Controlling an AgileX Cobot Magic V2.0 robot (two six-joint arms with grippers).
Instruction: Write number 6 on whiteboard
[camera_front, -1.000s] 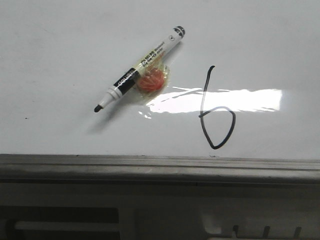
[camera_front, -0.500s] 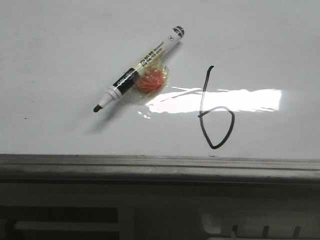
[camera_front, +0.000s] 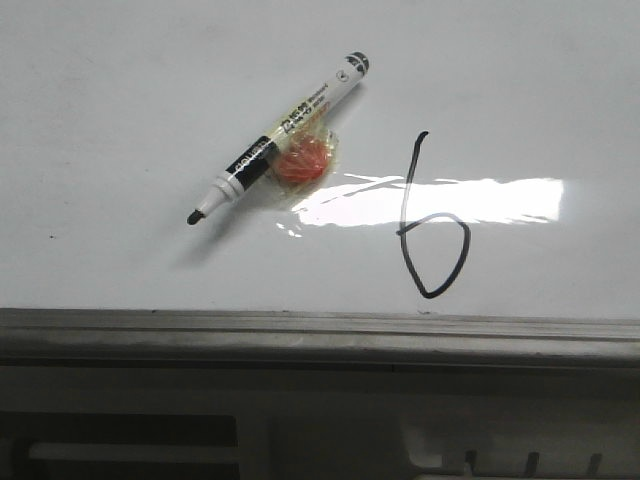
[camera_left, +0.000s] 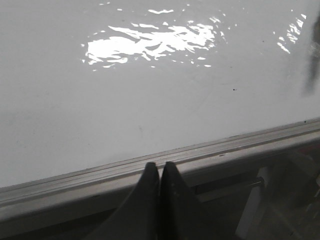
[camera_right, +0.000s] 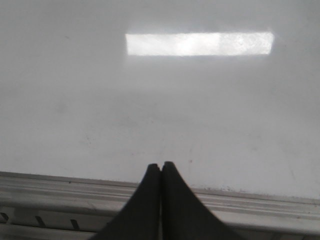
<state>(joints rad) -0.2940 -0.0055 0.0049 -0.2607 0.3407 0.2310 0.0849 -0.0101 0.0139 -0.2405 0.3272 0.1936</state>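
Flat white whiteboard (camera_front: 120, 120) filling most of the front view, grey metal frame along its near edge. On its right half, a black hand-drawn number 6 (camera_front: 432, 240): thin stem with a small hook at the top, rounded loop below coming to a slight point at the bottom, just short of the frame. Bright glare streak (camera_front: 440, 200) crossing the stem above the loop.

Left of the figure and well apart from it, an uncapped marker (camera_front: 280, 140) lying diagonally, dark tip pointing toward the near left, butt end toward the far right. Tucked against the marker's middle on its near side, touching it, a small orange lump in clear wrapping (camera_front: 303, 162) (what exactly, cannot tell).

No arm visible from the front. Seen from the wrists: left gripper (camera_left: 160, 167) with both dark fingers pressed together, nothing between them, tips over the board's frame edge; right gripper (camera_right: 160, 166) likewise closed and holding nothing, tips just over the board's near margin beside the frame. Only bare board and glare ahead of each.
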